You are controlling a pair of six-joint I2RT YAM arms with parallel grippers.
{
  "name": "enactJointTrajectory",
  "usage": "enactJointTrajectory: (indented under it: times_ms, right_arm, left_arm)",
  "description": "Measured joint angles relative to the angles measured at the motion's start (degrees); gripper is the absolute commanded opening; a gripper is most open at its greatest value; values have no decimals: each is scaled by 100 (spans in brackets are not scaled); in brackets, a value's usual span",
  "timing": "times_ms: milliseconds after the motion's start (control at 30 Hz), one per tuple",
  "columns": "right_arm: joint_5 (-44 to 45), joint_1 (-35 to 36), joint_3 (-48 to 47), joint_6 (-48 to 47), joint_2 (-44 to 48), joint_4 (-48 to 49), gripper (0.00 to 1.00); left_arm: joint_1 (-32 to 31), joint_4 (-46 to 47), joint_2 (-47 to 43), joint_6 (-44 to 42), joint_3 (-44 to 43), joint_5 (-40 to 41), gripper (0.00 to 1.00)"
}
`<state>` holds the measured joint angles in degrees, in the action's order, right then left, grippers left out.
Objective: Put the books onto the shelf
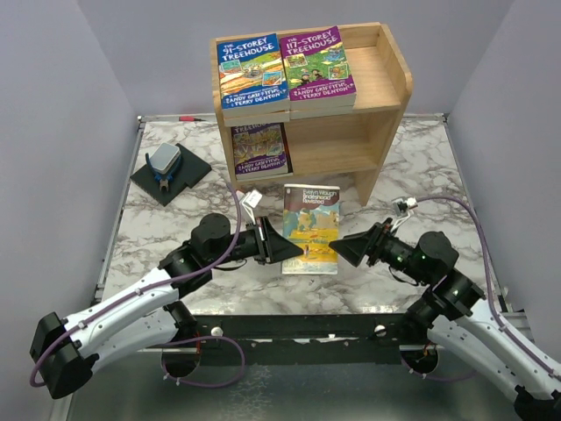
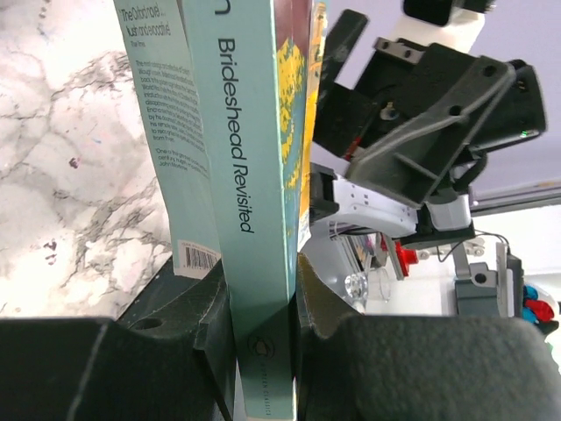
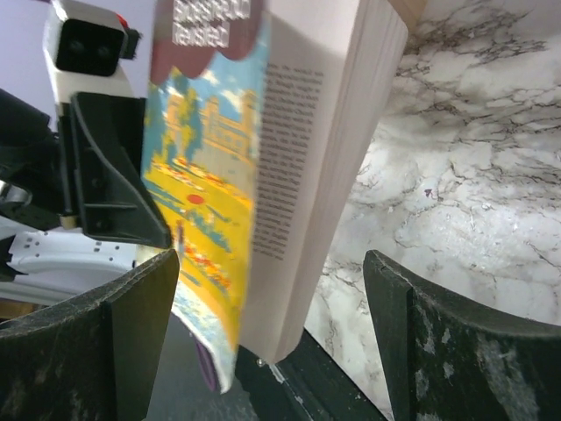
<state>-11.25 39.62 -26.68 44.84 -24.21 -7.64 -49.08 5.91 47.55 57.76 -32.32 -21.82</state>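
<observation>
A teal-spined book, "Brideshead Revisited" point(image 1: 312, 230), hangs cover up over the marble table in front of the shelf point(image 1: 392, 88). My left gripper point(image 2: 261, 289) is shut on its spine point(image 2: 254, 219), one finger on each cover. My right gripper point(image 3: 270, 263) stands open around the book's page edge point(image 3: 307, 158), and neither finger point(image 3: 438, 342) touches it. In the top view the left gripper point(image 1: 294, 250) and the right gripper point(image 1: 337, 248) face each other across the book. A blue Treehouse book point(image 1: 252, 70) and a purple one point(image 1: 318, 63) lie on the shelf's top. Another point(image 1: 259, 149) lies on the lower tier.
A black square pad point(image 1: 171, 175) with a blue-grey tool point(image 1: 164, 162) lies at the back left of the table. Grey walls close the sides, and the table's near edge runs in front of both grippers.
</observation>
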Motion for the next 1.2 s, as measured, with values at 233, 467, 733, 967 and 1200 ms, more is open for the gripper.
enactJointTrajectory:
  times_ms: [233,467,733,967,1200]
  right_arm:
    - [-426,0,-4,-81,-402,535,90]
    - [-992,0,162,184,-476,1582,92]
    - [-1521,0,413,743,-501,2863,93]
    - [-1851,0,490,1266,-820,3971,93]
    - [-2155,0,501,1685,-1261,4872,86]
  left_arm:
    - [0,79,-129,55,-313,-221,0]
    - [0,566,-210,354,-402,-549,0]
    - [0,1156,-214,713,-584,-852,0]
    - [0,1631,-212,966,-662,-1012,0]
    - [0,1849,-212,1084,-664,-1049,0]
